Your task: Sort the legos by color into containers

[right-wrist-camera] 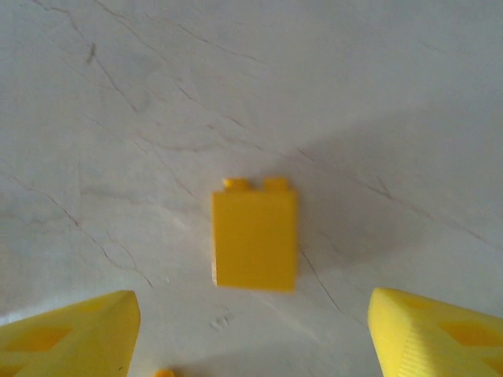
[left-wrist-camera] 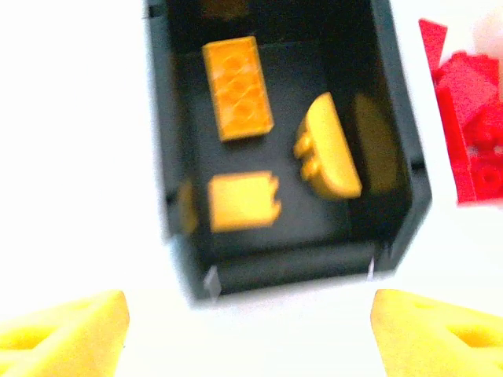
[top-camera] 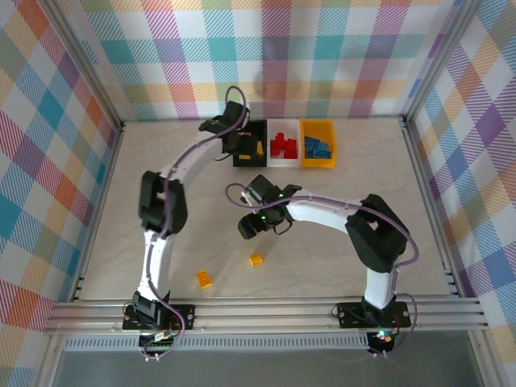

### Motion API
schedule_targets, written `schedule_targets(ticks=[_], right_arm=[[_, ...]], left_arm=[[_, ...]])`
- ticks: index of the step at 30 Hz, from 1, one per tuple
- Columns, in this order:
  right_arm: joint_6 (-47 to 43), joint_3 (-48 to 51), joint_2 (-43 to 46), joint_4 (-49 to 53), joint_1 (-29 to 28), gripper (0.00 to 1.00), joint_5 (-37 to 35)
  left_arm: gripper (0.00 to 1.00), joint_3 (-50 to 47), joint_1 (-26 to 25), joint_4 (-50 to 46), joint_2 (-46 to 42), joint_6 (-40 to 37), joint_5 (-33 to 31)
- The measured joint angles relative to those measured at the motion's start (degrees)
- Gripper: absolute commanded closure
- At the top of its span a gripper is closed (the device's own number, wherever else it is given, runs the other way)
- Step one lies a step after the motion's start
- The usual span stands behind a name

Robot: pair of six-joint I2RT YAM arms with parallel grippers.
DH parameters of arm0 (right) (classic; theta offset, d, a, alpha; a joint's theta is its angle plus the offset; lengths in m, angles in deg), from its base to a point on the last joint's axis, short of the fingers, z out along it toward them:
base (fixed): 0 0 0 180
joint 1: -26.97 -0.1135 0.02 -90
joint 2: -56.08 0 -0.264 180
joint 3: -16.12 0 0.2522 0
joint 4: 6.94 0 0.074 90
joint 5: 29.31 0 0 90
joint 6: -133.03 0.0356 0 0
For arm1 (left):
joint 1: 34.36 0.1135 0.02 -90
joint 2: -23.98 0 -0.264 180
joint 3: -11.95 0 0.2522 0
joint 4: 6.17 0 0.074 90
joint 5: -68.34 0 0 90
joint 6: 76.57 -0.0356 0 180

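From above, the whole layout can be read. Three joined bins stand at the far side of the pale tabletop (top-camera: 363, 242). The white bin (top-camera: 274, 127) holds red bricks (top-camera: 282, 145), and the yellow-orange bin (top-camera: 318, 126) holds blue bricks (top-camera: 316, 147). One loose brick (top-camera: 256, 259) and a second loose brick (top-camera: 204, 279), both yellow-orange, lie well apart on the near half of the tabletop.

The inside of the black bin (left-wrist-camera: 395, 133) is made out from the left wrist. Three glossy yellow-orange pieces lie on its floor: a long studded plate (left-wrist-camera: 237, 89), a curved piece (left-wrist-camera: 328, 148) lying on its side, and a small square brick (left-wrist-camera: 244, 201). The left end effector (left-wrist-camera: 251, 334) hangs over the bin's near edge. Its wedge-shaped yellow fingertips (left-wrist-camera: 63, 334) are spread wide, with nothing between them.

Surface detail is given only by the right wrist view, where the tabletop is matte and crossed by fine dark cracks. A smooth-faced yellow brick (right-wrist-camera: 255, 239) with two studs along its far edge lies flat there. The right end effector (right-wrist-camera: 255, 338) is held just short of it, its fingers apart and not touching the brick.
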Motion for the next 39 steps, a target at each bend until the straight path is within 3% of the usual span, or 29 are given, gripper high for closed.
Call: schedule_targets(ticks=[7, 13, 18, 25, 33, 39], right_arm=[[-2.4, -7.8, -7.3, 4.1, -1.6, 0.24, -2.0], [-3.8, -10.9, -10.4, 7.4, -1.7, 0.27, -5.5], [-4.9, -13.3, -12.7, 9.8, -2.4, 0.31, -8.8], [-5.0, -14.5, -13.6, 11.1, -3.8, 0.52, -12.6], [-4.4, -13.8, -13.0, 10.2, -4.5, 0.56, -14.8], [-3.9, -13.6, -12.7, 10.0, -4.4, 0.57, -15.2]], left_arm=[[0.13, -26.0, 1.4, -0.1, -33.7, 4.5, -2.8], [0.13, -42.4, 1.4, -3.9, -50.6, 9.2, -0.9], [0.13, -48.8, 1.4, -7.4, -58.4, 12.2, 0.7], [0.12, -52.3, 1.4, -10.2, -64.8, 13.8, 2.2], [0.08, -54.2, 1.4, -14.8, -69.8, 14.3, 2.3], [0.05, -57.0, 1.4, -11.3, -70.4, 15.1, 8.1]])
